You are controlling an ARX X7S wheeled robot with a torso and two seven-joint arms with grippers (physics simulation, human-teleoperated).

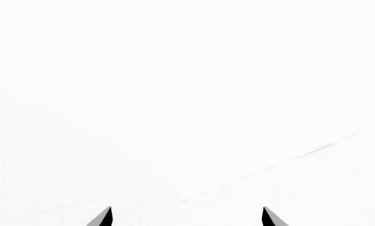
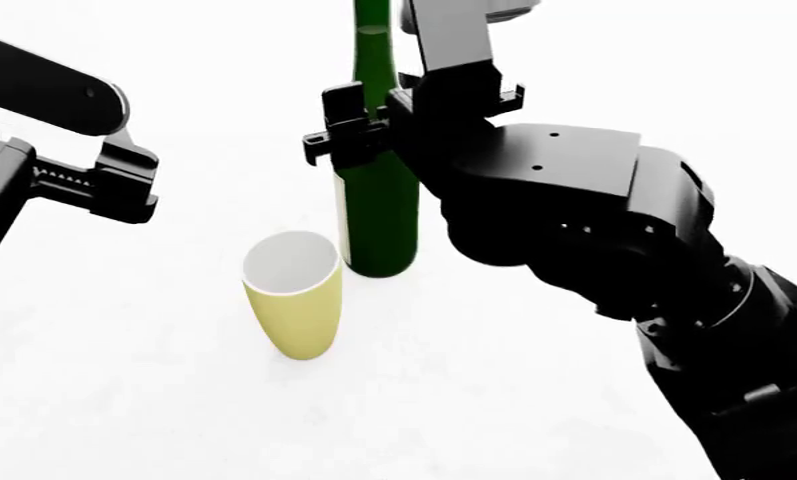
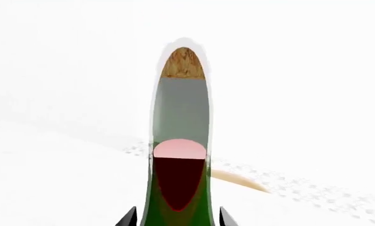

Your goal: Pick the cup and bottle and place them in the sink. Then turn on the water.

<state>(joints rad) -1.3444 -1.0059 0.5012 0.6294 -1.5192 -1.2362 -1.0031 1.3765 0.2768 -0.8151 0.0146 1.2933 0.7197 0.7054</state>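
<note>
Cup [image 2: 293,295] stands beside bottle [image 2: 378,190], which right gripper [image 2: 358,128] apparently clasps.

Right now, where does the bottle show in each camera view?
Head view: the bottle stands upper centre, behind the cup, right pincer at its neck.
Right wrist view: it fills the centre, cork end up.
Left wrist view: not in it.
Shared landmark: the right pincer's fingertips flank the bottle in both.
</note>
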